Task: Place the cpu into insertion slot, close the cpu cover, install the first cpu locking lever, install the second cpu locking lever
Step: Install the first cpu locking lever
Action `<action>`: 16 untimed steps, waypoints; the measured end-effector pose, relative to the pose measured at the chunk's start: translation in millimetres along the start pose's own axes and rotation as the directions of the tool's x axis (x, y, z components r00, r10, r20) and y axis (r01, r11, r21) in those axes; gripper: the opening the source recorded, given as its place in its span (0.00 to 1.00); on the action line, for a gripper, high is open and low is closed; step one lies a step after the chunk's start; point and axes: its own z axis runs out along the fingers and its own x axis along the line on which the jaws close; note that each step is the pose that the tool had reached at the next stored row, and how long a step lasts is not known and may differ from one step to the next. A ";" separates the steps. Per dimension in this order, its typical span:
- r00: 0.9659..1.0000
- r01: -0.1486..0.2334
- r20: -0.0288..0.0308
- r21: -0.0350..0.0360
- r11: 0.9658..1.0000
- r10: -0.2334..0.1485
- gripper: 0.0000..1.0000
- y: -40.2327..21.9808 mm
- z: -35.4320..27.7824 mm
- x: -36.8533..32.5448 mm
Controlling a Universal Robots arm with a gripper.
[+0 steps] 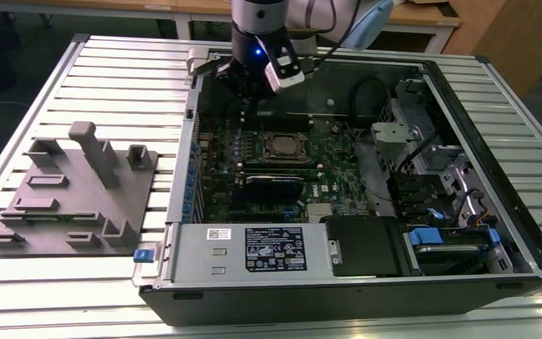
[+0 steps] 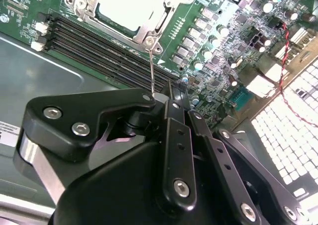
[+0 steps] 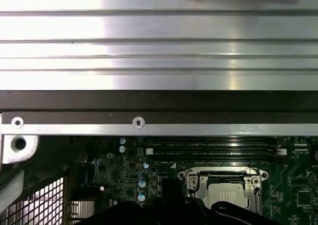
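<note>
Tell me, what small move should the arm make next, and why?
Probably swing the locking lever down to latch it. The cpu already lies under the shut cpu cover, while this thin lever stands raised, its end at the gripper.

clear room above cpu cover [image 1: 285, 147], locking lever [image 2: 150, 68] raised at its corner, case wall [image 1: 194, 162] near

A computer case [image 1: 346, 300] lies open on the worktop [image 1: 111, 78], with a fixture plate [image 1: 73, 205] beside it at the exterior view's left. In the case, the power supply box [image 1: 252, 248] sits in front and the circuit board [image 1: 337, 162] behind it. The cpu [image 1: 282, 146] lies mid-board inside the cpu cover [image 2: 166, 14], with the memory slots [image 1: 285, 119] behind it. A locking lever [image 2: 151, 66] runs from the cover's corner up into the closed pincer [image 1: 245, 95] above.
</note>
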 end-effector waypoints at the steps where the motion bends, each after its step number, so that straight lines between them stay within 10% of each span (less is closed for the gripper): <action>1: 1.000 0.000 0.000 0.000 1.000 0.000 0.10 0.0 0.0 -0.9; 16: 1.000 0.000 0.000 0.000 1.000 0.000 0.10 0.4 0.1 -18.7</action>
